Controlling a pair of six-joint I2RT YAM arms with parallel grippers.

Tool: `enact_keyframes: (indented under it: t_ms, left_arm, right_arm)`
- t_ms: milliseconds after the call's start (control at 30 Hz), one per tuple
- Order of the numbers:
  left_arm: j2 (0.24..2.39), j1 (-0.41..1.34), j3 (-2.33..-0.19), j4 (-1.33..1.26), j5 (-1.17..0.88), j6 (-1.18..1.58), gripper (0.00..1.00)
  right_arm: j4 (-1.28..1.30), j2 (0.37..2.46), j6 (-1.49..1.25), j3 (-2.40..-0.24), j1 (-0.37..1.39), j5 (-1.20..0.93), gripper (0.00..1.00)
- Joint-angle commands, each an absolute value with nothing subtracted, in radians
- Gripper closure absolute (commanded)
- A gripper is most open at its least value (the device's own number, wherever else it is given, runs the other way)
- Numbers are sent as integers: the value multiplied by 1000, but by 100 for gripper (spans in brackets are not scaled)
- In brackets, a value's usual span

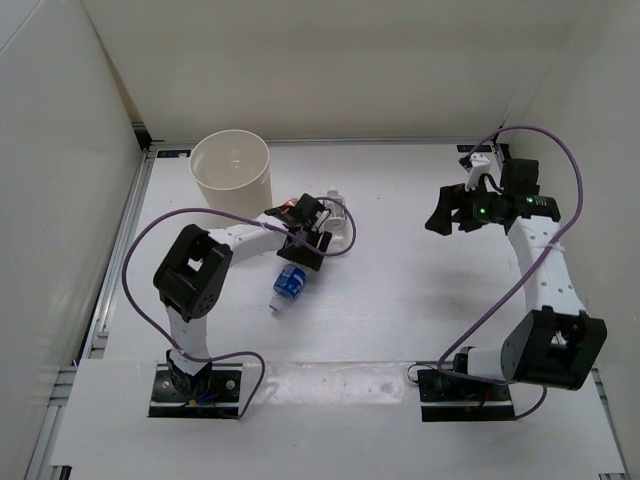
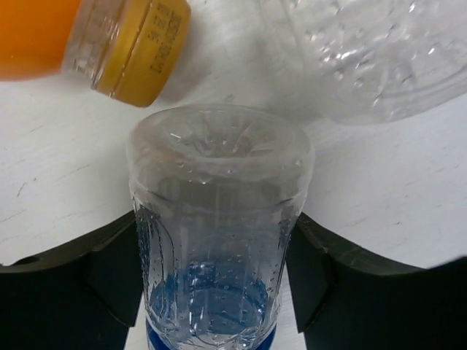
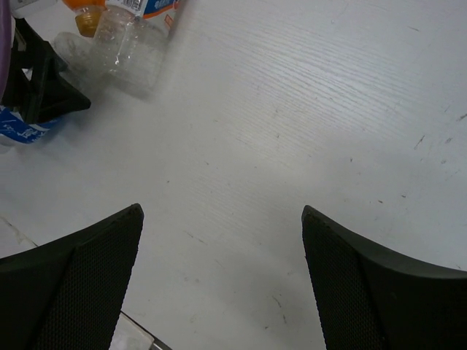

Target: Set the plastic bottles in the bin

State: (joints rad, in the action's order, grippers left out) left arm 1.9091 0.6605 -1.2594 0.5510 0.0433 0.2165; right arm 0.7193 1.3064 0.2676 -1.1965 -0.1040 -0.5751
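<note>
The clear bottle with the blue label [image 2: 219, 211] lies on the table [image 1: 420, 300] between my left gripper's [image 2: 219, 284] fingers, which are closing on it. In the top view this bottle [image 1: 289, 285] sticks out below the left gripper [image 1: 305, 245]. The short orange bottle [image 2: 44, 29] and the clear bottle with the pale label [image 2: 365, 51] lie just beyond it. The pale-label bottle [image 1: 339, 217] shows in the top view too. The cream-white bin [image 1: 230, 172] stands at the back left. My right gripper [image 1: 445, 215] is open and empty over bare table [image 3: 219, 233].
White walls enclose the table on the left, back and right. A purple cable [image 1: 140, 250] loops beside the left arm, and another [image 1: 560, 190] arcs over the right arm.
</note>
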Motion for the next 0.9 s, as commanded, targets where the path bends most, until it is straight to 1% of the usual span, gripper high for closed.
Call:
enact_keyframes:
  t_ms: [0, 33, 67, 200, 300, 400, 433, 500, 533, 567, 600, 667, 700, 767, 833, 867]
  left_arm:
    - [1856, 660, -1307, 598, 61, 195, 25]
    - [1852, 664, -1325, 616, 63, 192, 27]
    - [1833, 666, -1330, 629, 61, 181, 32]
    - [1807, 710, -1394, 687, 67, 112, 42]
    - [1767, 753, -1439, 699, 109, 55, 45]
    - [1714, 788, -1499, 673, 133, -45, 45]
    - [1710, 795, -1607, 679, 132, -63, 45]
    - [1741, 793, -1704, 715, 136, -128, 45]
    - [1753, 792, -1890, 738, 140, -152, 45]
    - [1803, 792, -1952, 759, 143, -194, 47]
    - [1818, 788, -2135, 770, 144, -237, 48]
    - [1868, 770, -2236, 762, 143, -294, 48]
    - [1881, 756, -2338, 726, 138, -323, 50]
    - [1891, 729, -2378, 677, 144, -336, 50]
    - [1873, 674, -2384, 563, 164, -296, 48]
    - [1865, 605, -2373, 511, 176, -249, 46]
  right_arm:
    - [727, 1361, 259, -1269, -115, -632, 10]
    - [715, 1367, 241, -1275, -114, -640, 10]
    - [712, 1377, 235, -1282, -115, -646, 10]
    - [703, 1414, 210, -1292, -109, -663, 10]
    - [700, 1437, 190, -1292, -110, -686, 10]
    - [690, 1445, 184, -1292, -112, -693, 10]
    - [686, 1450, 183, -1292, -113, -693, 10]
    - [683, 1447, 180, -1290, -114, -690, 10]
    - [683, 1447, 173, -1287, -115, -690, 10]
    - [683, 1445, 172, -1289, -117, -689, 10]
    - [680, 1440, 167, -1289, -117, -687, 10]
    - [676, 1430, 164, -1279, -117, -689, 10]
    - [672, 1428, 160, -1273, -118, -687, 10]
    - [661, 1416, 153, -1261, -124, -687, 10]
    - [655, 1408, 144, -1253, -136, -687, 10]
    - [655, 1402, 140, -1247, -137, -686, 10]
